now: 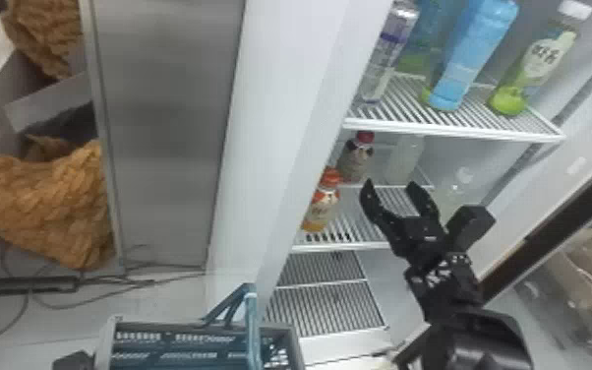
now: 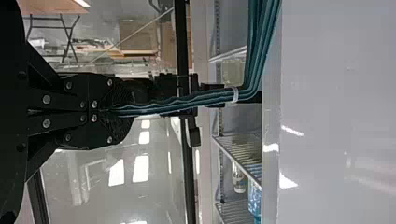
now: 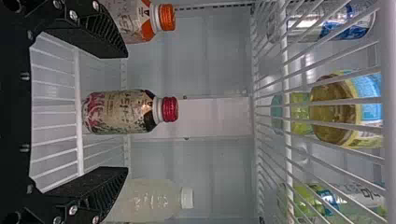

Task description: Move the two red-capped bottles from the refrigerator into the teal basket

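While the refrigerator is standing open and the teal basket is beside the closed left hand, the right hand is gaping empty before the shelved red-capped bottles, risking toppling the nearer by pushing straight in.

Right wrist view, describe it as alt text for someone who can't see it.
The right gripper, open, faces a red-capped bottle on a wire shelf, seen in the gap between its fingers. An orange-capped bottle stands to the left, a milky bottle to the right, and more bottles stand on the shelf above.
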